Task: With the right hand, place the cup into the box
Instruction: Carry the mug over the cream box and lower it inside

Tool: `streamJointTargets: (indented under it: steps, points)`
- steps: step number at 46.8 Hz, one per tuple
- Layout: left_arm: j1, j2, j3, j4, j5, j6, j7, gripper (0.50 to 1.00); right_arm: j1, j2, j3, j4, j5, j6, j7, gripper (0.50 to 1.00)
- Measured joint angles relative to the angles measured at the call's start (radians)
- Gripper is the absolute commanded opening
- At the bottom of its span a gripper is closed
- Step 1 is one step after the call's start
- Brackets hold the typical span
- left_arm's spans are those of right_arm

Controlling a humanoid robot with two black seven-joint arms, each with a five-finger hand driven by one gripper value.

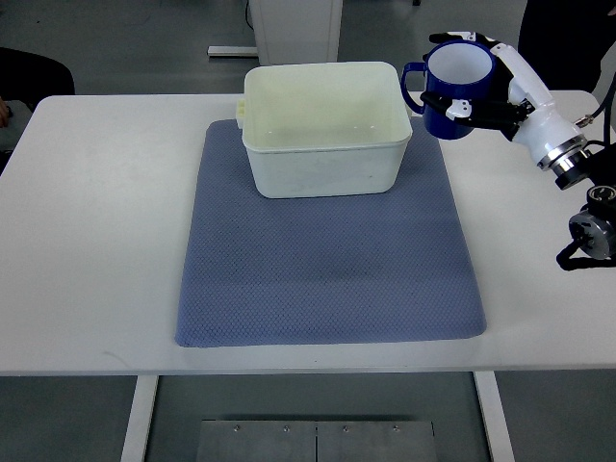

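one blue cup (455, 91), one white box (325, 130), one blue mat (327, 260), one table (87, 241), one robot hand (496, 91)

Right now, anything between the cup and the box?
Nothing: top view shows the cup in the right hand, just right of the box rim.

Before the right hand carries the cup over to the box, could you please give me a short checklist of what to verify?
1. Grasp: right hand is closed around the blue cup: ok.
2. Cup attitude: roughly upright, mouth showing a white inside: ok.
3. Box interior: nothing visible inside: ok.
4. Box seating: it rests on the blue mat, far end: ok.
5. Position: the cup is beside the box's right rim, not yet over the opening: not ok.
6. Cup height above the rim: cannot tell from this steep view.
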Motion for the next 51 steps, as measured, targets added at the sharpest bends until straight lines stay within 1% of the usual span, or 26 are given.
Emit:
streamJointTargets:
  steps: [30, 39, 51]
  points:
    - [0.000, 0.000, 0.000, 0.000, 0.000, 0.000, 0.000, 1.000, 0.113, 0.123, -0.079, -0.080, 0.017, -0.001, 0.000, 0.500]
    - [0.000, 0.000, 0.000, 0.000, 0.000, 0.000, 0.000, 1.000, 0.143, 0.189, -0.099, -0.115, 0.029, -0.001, 0.000, 0.500]
    - [0.000, 0.000, 0.000, 0.000, 0.000, 0.000, 0.000, 1.000, 0.166, 0.268, -0.118, -0.189, 0.031, -0.001, -0.007, 0.500]
